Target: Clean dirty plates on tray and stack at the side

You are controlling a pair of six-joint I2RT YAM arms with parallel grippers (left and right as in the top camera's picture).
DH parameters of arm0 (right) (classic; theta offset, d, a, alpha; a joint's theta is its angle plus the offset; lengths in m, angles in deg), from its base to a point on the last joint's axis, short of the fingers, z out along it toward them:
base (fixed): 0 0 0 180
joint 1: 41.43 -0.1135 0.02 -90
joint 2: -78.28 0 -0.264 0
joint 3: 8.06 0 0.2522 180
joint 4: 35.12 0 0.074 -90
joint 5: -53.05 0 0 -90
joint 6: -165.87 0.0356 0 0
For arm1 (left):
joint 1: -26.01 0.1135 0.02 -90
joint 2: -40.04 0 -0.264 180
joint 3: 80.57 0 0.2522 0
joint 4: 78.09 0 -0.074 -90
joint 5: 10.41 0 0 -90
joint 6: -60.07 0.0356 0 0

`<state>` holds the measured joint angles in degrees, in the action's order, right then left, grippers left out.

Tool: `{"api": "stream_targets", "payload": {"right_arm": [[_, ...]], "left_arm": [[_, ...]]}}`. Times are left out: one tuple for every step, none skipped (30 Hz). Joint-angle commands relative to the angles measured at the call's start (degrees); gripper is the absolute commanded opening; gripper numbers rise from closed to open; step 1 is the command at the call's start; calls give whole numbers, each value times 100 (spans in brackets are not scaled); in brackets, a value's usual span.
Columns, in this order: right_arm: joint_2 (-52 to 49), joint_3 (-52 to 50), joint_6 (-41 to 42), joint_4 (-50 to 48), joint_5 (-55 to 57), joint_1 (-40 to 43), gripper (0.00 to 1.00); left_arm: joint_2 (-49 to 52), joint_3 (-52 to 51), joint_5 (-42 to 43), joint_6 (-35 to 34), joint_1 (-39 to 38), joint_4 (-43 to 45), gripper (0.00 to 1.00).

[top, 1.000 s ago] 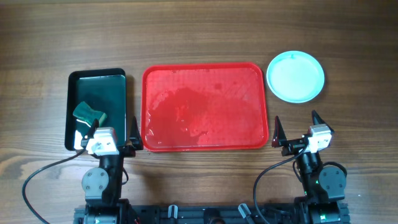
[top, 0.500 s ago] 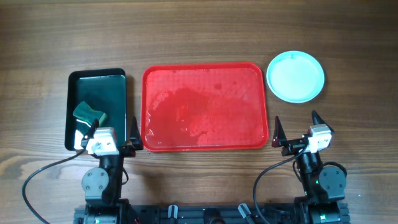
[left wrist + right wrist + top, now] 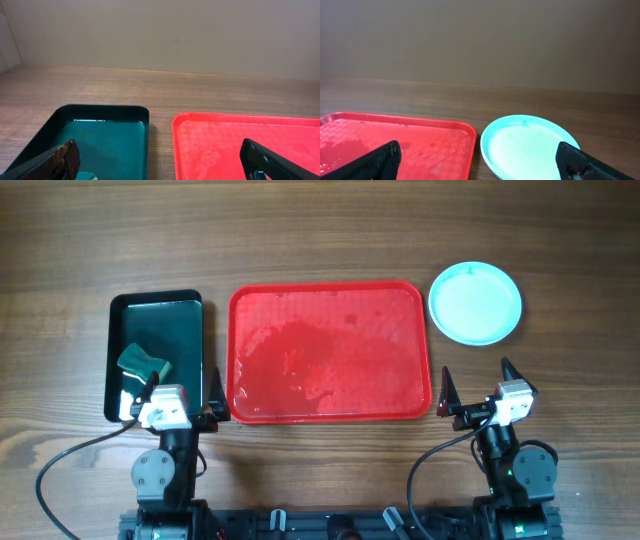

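The red tray (image 3: pixel 330 352) lies in the middle of the table with nothing on it; its surface looks wet. It also shows in the left wrist view (image 3: pixel 240 145) and the right wrist view (image 3: pixel 395 145). A pale turquoise plate (image 3: pixel 475 302) sits on the table to the tray's right, also in the right wrist view (image 3: pixel 530 147); whether other plates lie under it I cannot tell. My left gripper (image 3: pixel 172 392) is open and empty near the table's front edge. My right gripper (image 3: pixel 478 385) is open and empty in front of the plate.
A black tray (image 3: pixel 155 352) with a glossy teal floor stands left of the red tray, also in the left wrist view (image 3: pixel 100 137). A green sponge (image 3: pixel 145 363) lies in its near part. Cables run along the front edge.
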<state>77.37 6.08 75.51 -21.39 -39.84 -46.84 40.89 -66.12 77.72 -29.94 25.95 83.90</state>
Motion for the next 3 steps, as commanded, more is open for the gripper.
{"api": "stream_targets", "payload": {"right_arm": [[48, -9, -101, -13, 72, 15, 100], [48, -9, -101, -13, 72, 15, 100], [48, -9, -101, -13, 72, 15, 100]], "left_arm": [[-68, -37, -55, 109, -37, 22, 100], [-68, -37, -55, 109, -37, 22, 100], [-68, -37, -55, 109, -37, 22, 100]]}}
